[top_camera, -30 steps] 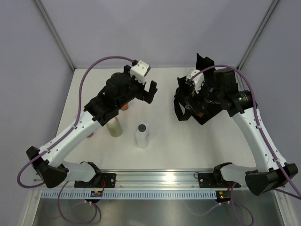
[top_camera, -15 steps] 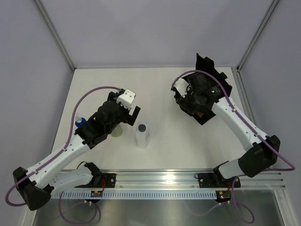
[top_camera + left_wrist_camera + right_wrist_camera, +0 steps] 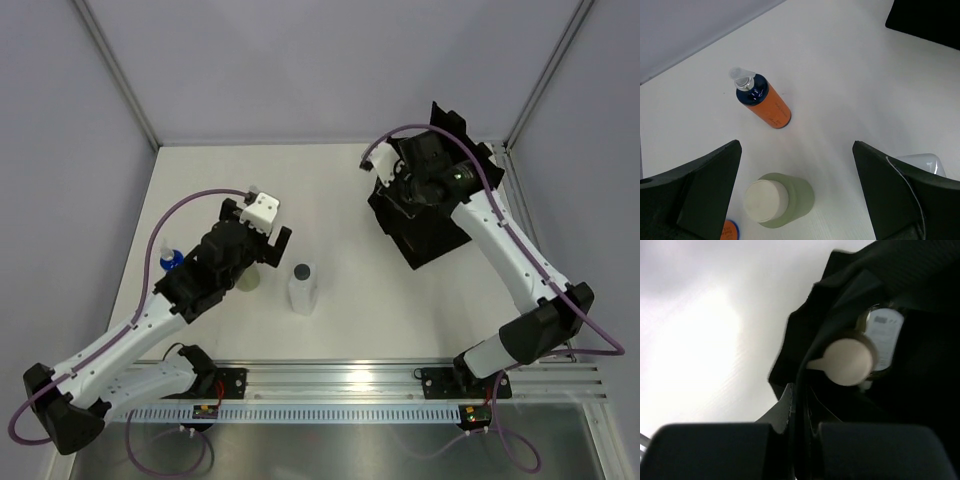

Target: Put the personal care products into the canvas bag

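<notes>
The canvas bag (image 3: 432, 222) is a black tote at the back right. My right gripper (image 3: 400, 192) is shut on its rim fabric (image 3: 801, 390). Inside the bag lies a bottle with a cream cap (image 3: 847, 361). My left gripper (image 3: 268, 236) hangs open above the table (image 3: 795, 145). The olive-green bottle (image 3: 785, 199) stands upright just below and between its fingers. An orange bottle with a blue top (image 3: 766, 106) lies beyond it, its blue top (image 3: 171, 260) showing past the arm. A white bottle with a black cap (image 3: 302, 287) stands to the right.
The end of a second orange bottle (image 3: 729, 231) peeks in beside my left finger. Metal frame posts and grey walls border the white table (image 3: 340, 180). The arm bases sit on a rail (image 3: 340, 378) along the near edge.
My right gripper has closed on the bag's rim, shifting the bag slightly. My left arm has drawn back toward the near left, still open.
</notes>
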`<state>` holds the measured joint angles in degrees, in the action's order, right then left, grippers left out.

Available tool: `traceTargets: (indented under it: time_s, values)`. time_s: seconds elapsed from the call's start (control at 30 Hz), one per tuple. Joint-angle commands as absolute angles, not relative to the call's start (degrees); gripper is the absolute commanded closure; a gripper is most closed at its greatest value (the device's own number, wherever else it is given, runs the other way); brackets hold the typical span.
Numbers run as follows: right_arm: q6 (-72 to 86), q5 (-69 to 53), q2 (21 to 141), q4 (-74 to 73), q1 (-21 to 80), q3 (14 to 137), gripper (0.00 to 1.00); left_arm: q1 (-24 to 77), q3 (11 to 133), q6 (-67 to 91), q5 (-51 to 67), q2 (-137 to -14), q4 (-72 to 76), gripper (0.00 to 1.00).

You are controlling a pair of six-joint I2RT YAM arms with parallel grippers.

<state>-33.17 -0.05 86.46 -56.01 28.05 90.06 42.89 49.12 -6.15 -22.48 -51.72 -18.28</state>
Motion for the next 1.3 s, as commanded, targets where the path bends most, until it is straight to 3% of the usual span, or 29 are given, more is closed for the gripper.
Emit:
traceTargets:
  time_s: [0.0,0.13,0.23,0.27,0.37,0.4,0.47,0.5,0.57,0.77,0.93,1.0,1.13,1.27]
  values:
    - [-27.9,-9.8,84.5,-56.4,28.0,102.4,1.0,42.5,48.9,-6.8,-24.2,-50.4,-14.7,0.01]
    - [-26.5,-11.0,87.9,-57.9,27.6,108.2,1.0,42.4,48.8,-6.8,-24.0,-49.7,-14.7,0.01]
    - [-26.7,-11.2,89.7,-58.1,27.6,105.9,0.97,42.4,48.4,-6.9,-23.7,-49.1,-14.6,0.01]
    - [-26.7,-11.9,89.8,-57.7,27.5,105.1,0.77,42.4,48.5,-6.9,-23.6,-49.0,-14.6,0.01]
    - [-26.2,-13.4,89.6,-57.1,27.6,103.7,0.59,42.4,48.3,-6.8,-23.3,-48.8,-14.5,0.01]
    - [-26.2,-13.4,89.3,-57.1,27.5,103.8,0.43,42.4,48.3,-6.9,-23.1,-48.6,-14.4,0.01]
    - [-26.5,-13.3,88.6,-57.6,27.5,105.1,0.29,42.4,48.3,-6.8,-22.9,-48.5,-14.6,0.01]
    - [-26.8,-13.2,88.0,-58.0,27.5,106.8,0.12,42.4,48.4,-6.8,-22.9,-48.4,-14.6,0.01]
    - [-27.8,-13.1,87.3,-59.8,27.4,109.3,0.01,42.4,48.3,-6.9,-23.1,-48.2,-14.5,0.01]
    - [-29.1,-18.6,83.1,-60.5,26.8,116.9,0.0,42.3,48.2,-6.5,-24.0,-47.1,-13.9,0.01]
    - [-37.4,-53.5,79.8,-63.3,27.7,108.0,0.01,42.2,48.3,-5.6,-24.7,-45.4,-12.9,0.01]
    - [-63.5,-64.3,80.2,-72.4,29.1,104.6,0.01,42.2,48.0,-5.0,-25.0,-43.5,-12.0,0.01]
    - [-87.7,-56.7,82.2,-76.0,34.7,97.1,0.05,42.1,45.8,-6.1,-27.7,-40.3,-10.1,0.01]
    - [-87.9,-46.3,86.6,-67.2,38.6,95.2,0.05,42.0,44.8,-7.9,-32.4,-38.6,-9.6,0.01]
